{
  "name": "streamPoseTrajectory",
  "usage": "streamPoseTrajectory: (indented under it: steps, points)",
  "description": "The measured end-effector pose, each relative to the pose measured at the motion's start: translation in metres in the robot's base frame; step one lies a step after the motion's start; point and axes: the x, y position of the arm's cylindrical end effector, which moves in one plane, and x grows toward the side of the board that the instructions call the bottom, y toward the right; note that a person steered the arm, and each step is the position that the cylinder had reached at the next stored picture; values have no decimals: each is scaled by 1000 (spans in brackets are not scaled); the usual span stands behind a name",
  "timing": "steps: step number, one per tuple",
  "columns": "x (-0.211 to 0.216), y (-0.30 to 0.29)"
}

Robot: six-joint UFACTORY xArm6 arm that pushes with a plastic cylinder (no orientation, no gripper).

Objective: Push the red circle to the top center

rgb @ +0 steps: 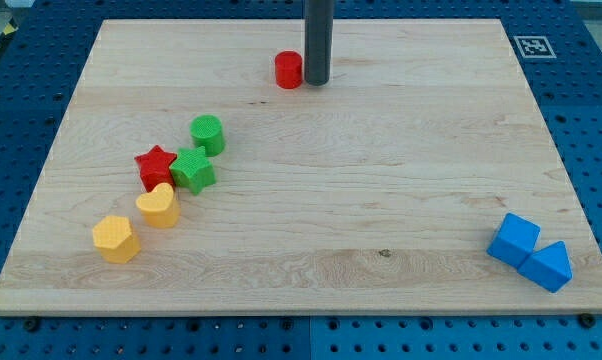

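The red circle (288, 70) is a small red cylinder near the view's top centre of the wooden board (381, 200). My tip (316, 82) is the lower end of a dark rod coming down from the view's top edge. It stands just right of the red circle, touching or almost touching its right side.
At the view's left lie a green circle (208, 134), a green star (193, 169), a red star (156, 166), a yellow heart (158, 206) and a yellow hexagon (115, 239). At the bottom right sit a blue cube (513, 240) and a blue triangle (548, 266).
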Motion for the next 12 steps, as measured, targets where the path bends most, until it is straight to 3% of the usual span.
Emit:
streamPoseTrajectory:
  steps: [2, 4, 12]
  points:
    - [32, -1]
    - [30, -21]
    - [-15, -67]
